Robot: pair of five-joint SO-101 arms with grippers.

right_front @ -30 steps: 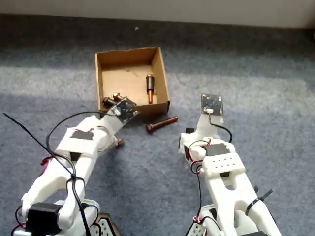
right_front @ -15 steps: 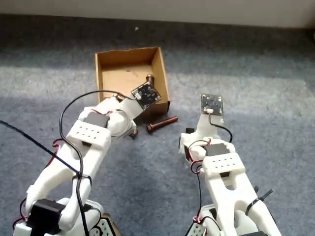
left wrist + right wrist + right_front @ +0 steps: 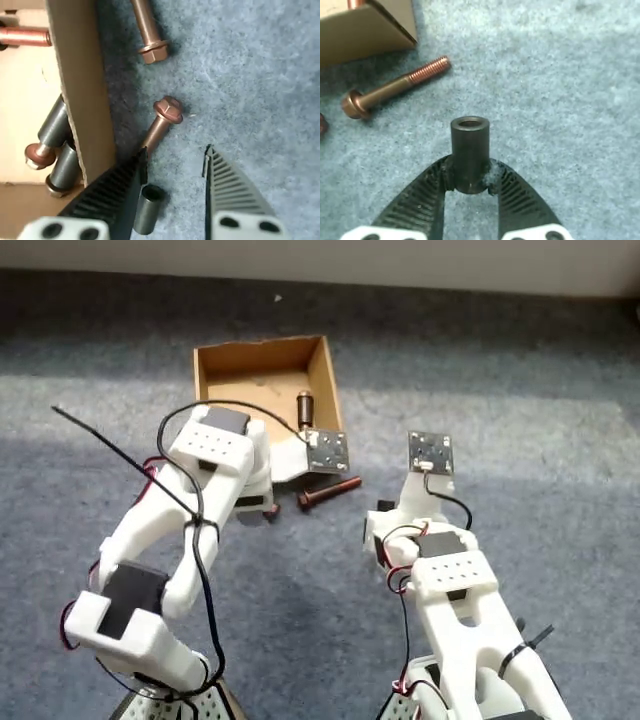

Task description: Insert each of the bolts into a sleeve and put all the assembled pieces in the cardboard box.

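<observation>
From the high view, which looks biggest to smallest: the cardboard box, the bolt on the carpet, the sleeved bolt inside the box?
1. The cardboard box, largest by far.
2. The bolt on the carpet, which looks longer than the next.
3. The sleeved bolt, though an arm covers its end, so places two and three are unsure.

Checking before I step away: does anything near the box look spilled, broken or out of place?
Nothing looks damaged or spilled. Two bare bolts and a loose sleeve lie on the carpet outside the cardboard box, not yet assembled. The right gripper grips another sleeve.
</observation>
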